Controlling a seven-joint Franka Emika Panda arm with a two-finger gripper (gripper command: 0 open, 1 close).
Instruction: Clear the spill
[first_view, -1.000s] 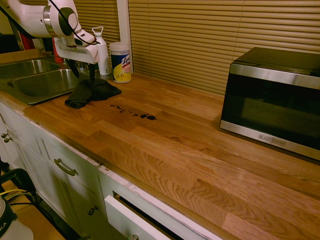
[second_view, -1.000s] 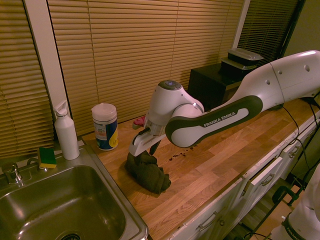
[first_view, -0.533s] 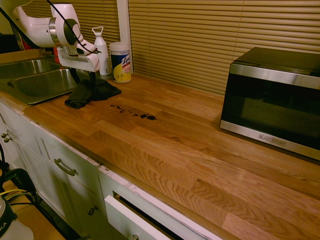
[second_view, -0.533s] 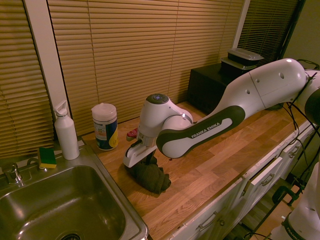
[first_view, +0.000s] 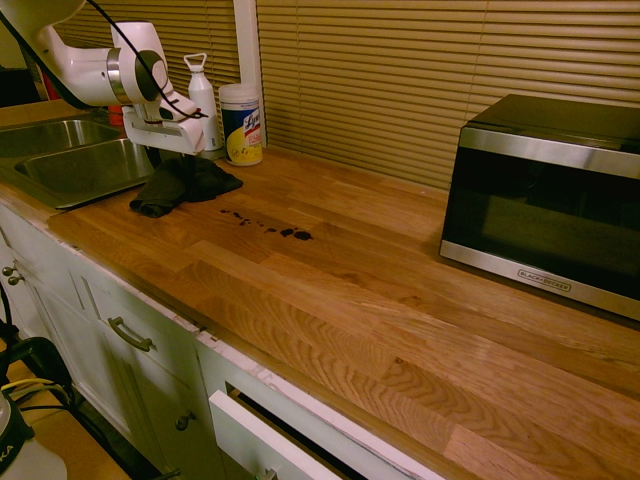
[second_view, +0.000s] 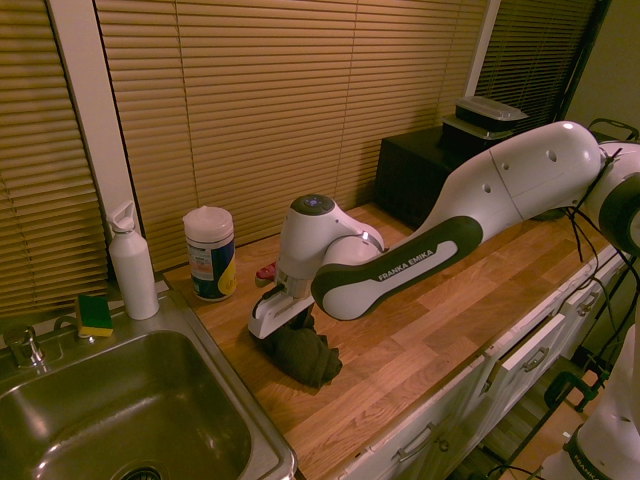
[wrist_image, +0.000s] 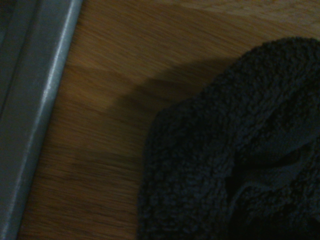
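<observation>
So the gripper (first_view: 172, 160) is pointing straight down right over the dark cloth (first_view: 183, 184) that's sitting bunched up on the worktop (first_view: 330, 290) just beside the sink (first_view: 70, 165), jaws spread wide apart and not gripping anything, though the fingertips are getting pretty much lost against the dark fabric, so I can't tell if they're touching it yet. In the second exterior view the arm is blocking the spill completely and covering part of the cloth (second_view: 300, 355) too. From the first exterior view the spill (first_view: 266, 226) is showing as a short trail of small dark blotches on the wood, near the cloth on the side toward the microwave (first_view: 545, 200). The wrist view is only giving a blurry look at the fuzzy cloth (wrist_image: 235, 155) and the sink's metal edge (wrist_image: 35, 115). Readable stuff: "Lysol" on the wipes canister (first_view: 241, 124), "FRANKA EMIKA" along the arm, and a small badge on the microwave that's too tiny to read.
</observation>
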